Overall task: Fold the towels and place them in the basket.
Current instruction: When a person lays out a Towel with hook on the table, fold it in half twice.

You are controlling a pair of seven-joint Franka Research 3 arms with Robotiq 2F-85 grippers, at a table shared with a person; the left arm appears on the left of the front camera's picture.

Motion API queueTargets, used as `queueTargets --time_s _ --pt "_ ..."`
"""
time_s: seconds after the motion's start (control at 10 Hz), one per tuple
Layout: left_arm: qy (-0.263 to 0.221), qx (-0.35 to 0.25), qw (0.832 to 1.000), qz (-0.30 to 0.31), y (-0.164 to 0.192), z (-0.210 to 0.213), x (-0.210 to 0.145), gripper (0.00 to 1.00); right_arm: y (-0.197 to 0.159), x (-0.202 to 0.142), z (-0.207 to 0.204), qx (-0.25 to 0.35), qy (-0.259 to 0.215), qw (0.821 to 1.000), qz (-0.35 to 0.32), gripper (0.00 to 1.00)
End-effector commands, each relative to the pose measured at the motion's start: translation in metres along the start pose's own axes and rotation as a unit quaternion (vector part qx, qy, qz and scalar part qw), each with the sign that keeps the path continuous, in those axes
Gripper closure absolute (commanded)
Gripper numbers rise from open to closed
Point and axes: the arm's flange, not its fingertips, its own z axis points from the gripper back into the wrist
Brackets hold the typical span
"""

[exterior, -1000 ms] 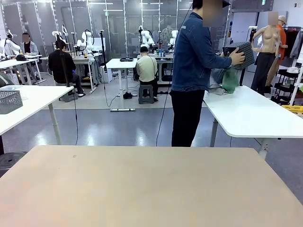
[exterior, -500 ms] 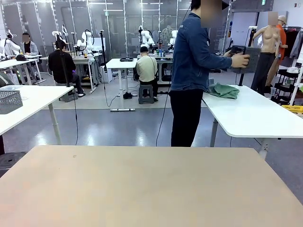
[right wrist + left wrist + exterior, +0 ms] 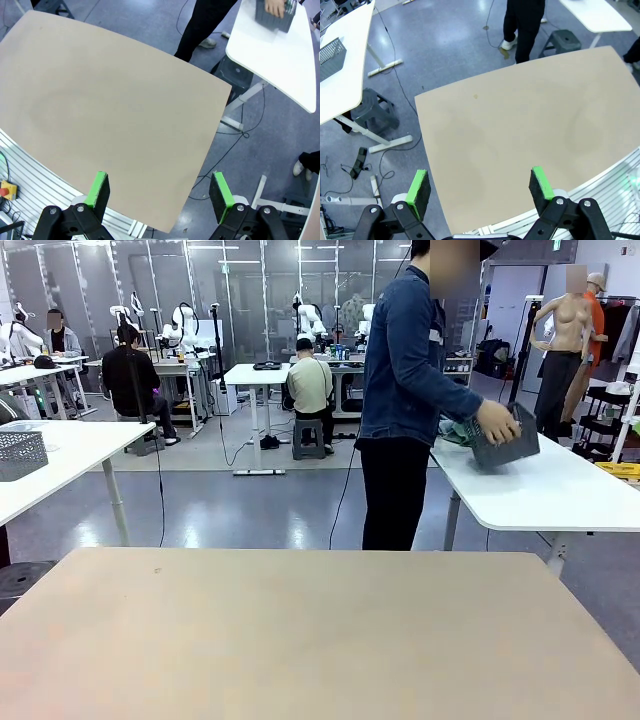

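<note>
Across the beige table, a person in a denim jacket has turned to a white side table. One hand holds the dark grey mesh basket, tilted on that table's top. Just behind the basket lie the towels, a crumpled mint green and grey heap, mostly hidden. The right wrist view shows the basket under the person's hand at the top edge. My left gripper hangs open high over the beige table with nothing between its pads. My right gripper is likewise open and holds nothing.
Another grey mesh basket stands on a white table at the far left; the left wrist view shows this basket too. The person's legs are at the beige table's far edge. Stools and cables lie on the floor around it.
The person tipped the towels out of the raised basket onto the white side table, then lowered the basket onto that table in front of them. Neither gripper has moved.
</note>
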Motion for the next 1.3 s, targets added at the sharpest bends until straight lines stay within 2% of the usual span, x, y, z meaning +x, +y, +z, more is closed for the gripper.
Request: queueTargets --time_s 0.0,1.2 --pt "0.000 0.000 1.000 -0.001 0.0002 0.0000 0.0001 0.00 -0.0005 0.0004 -0.0008 0.000 0.001 1.000 0.000 0.00" --pt "0.000 0.000 1.000 -0.001 0.0002 0.0000 0.0001 0.00 -0.0005 0.0004 -0.0008 0.000 0.001 1.000 0.000 0.00"
